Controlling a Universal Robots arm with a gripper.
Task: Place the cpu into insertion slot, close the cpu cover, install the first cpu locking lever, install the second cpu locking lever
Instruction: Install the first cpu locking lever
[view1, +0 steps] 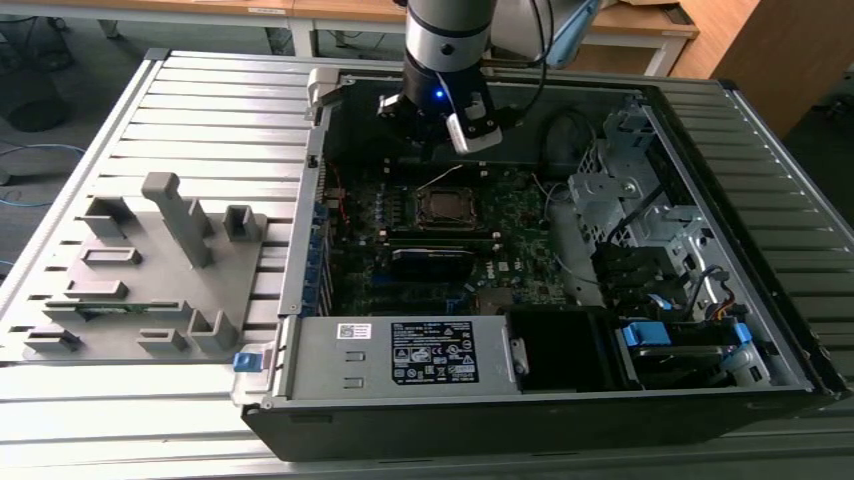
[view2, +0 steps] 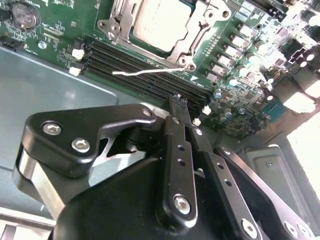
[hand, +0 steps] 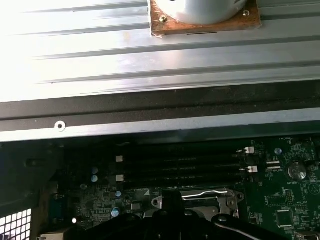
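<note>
looking well into the job – finding the cpu (view2: 160, 22) already lying flat in the insertion slot (view1: 447, 206) on the green circuit board (view2: 55, 35), dull silver top facing up, inside the open computer case (view1: 561, 425). reading the cpu cover (view2: 119, 17) as lowered too, with its silver frame sitting around the chip's edges in the second wrist view, and so counting the first two steps as done. judging the levers to be the part left over: seeing one thin bright locking lever (view2: 150, 71) reaching out over the dark memory slots (view2: 125, 59) beside the socket, and in the exterior view spotting a fine line angling up off the board there, so taking it as not yet latched. not managing to tell whether the other lever (view2: 200, 36), a bent wire along the neighbouring side of the frame, is hooked down. finding the gripper (view2: 181, 102) hanging above the board on the memory-slot side of the socket – clenched on nothing, near the free lever, and apparently not touching it, though being unsure of that.
</note>
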